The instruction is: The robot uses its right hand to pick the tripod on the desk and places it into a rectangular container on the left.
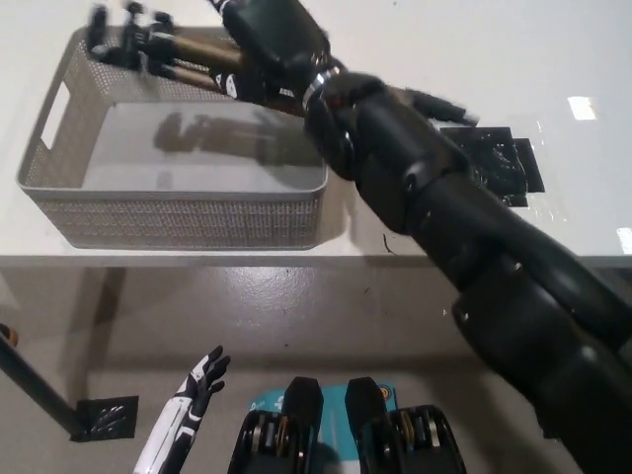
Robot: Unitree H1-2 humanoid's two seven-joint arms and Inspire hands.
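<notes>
**Tripod held over the mesh basket**

The white desk point(474, 30) takes up the upper half of the view, its top smooth and faintly glossy, with a straight front edge and grey floor point(326, 306) below it. Across it runs the black right arm point(464, 247), bulky and matte, built of rounded segments that thicken toward the lower right corner.

On the left of the desk stands the rectangular container point(178, 212), a light grey basket with finely perforated mesh walls, rounded corners, a slot handle in its left end and a plain smooth floor. A dark shadow of the arm and its load falls on that floor.

To the right of the arm, a patch of shiny, crinkled black tape point(504, 163) is stuck flat on the desk.

The right hand point(262, 49) is above the container's far right corner, its fingers wrapped closed around the tripod point(163, 49). The tripod lies roughly level, a bundle of folded black and bronze-coloured tubular legs pointing left over the container's back wall, its dark far end blurred. Whether it touches the rim cannot be told.

The white left hand point(202, 373) rests low at the bottom left, over the floor, fingers spread and holding nothing.
</notes>
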